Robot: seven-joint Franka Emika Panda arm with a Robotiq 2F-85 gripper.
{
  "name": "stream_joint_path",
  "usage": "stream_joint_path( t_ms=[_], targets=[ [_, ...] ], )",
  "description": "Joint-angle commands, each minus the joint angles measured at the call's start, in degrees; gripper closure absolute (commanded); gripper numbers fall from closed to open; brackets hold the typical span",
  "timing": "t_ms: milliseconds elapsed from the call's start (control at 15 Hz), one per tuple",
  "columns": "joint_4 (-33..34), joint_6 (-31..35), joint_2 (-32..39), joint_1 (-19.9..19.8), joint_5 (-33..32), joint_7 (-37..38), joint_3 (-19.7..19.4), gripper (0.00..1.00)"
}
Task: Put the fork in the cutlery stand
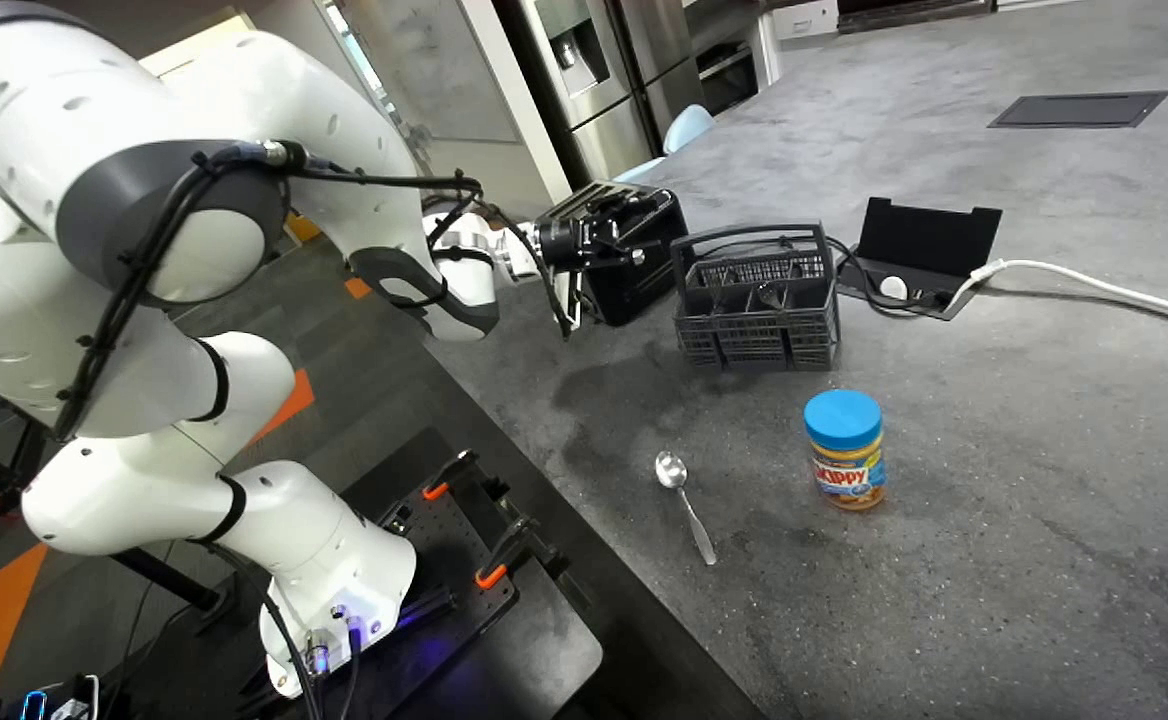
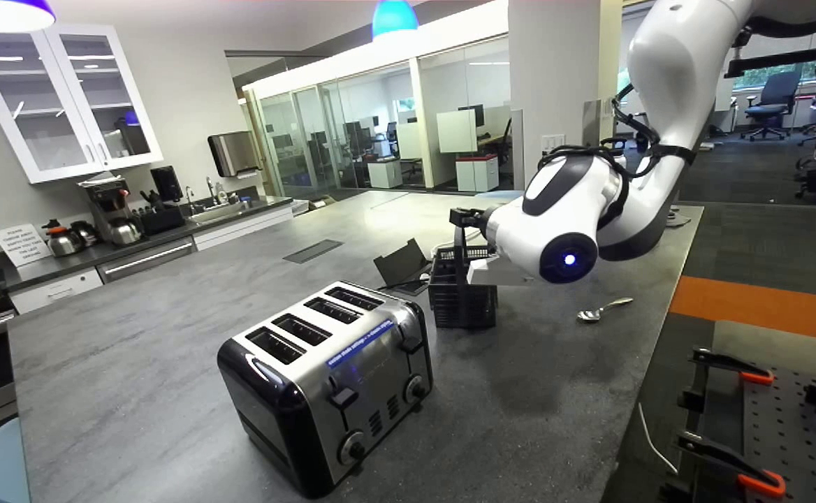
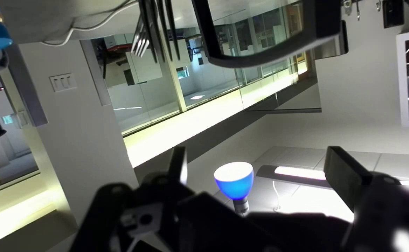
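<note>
Gripper (image 3: 257, 153) hovers near the cutlery stand (image 1: 764, 337), its fingers spread wide, nothing held between them! And look, in the wrist view: dark fork (image 3: 164, 29), tines up, close by the stand's handle (image 3: 232, 62), a silvery fork (image 3: 141, 36) alongside; the lower ends run out of frame, so I can't tell how they sit. Down on the counter (image 1: 1024, 400), spoon (image 1: 689, 511) lying flat, apart from the upright blue-lidded jar (image 1: 846, 465).

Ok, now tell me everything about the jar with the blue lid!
The jar stands upright on the grey countertop, right of the spoon in an exterior view. It's round, with a blue lid on top. Its label says SKIPPY, with golden brown showing above and below, as if through clear plastic. Only the countertop touches it.
</note>
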Motion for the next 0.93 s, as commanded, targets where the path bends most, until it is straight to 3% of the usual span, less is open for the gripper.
stream_joint_path(
  t_ms=[0, 333, 600, 667, 733, 867],
  targets=[
    [-1.1, 4.4, -8.5, -4.6, 7.3, 0.8, 7.3, 0.0],
    [1.0, 11.6, -12.8, -10.5, 14.1, -5.0, 14.8, 0.0],
    [1.9, 14.2, -13.1, -13.7, 15.6, -10.2, 18.0, 0.0],
    [1.9, 14.4, -12.8, -14.3, 15.4, -11.1, 18.5, 0.0],
    [2.0, 13.0, -12.4, -11.3, 14.7, -8.5, 15.6, 0.0],
    [2.1, 13.2, -12.2, -12.0, 14.6, -9.6, 16.2, 0.0]
  ],
)
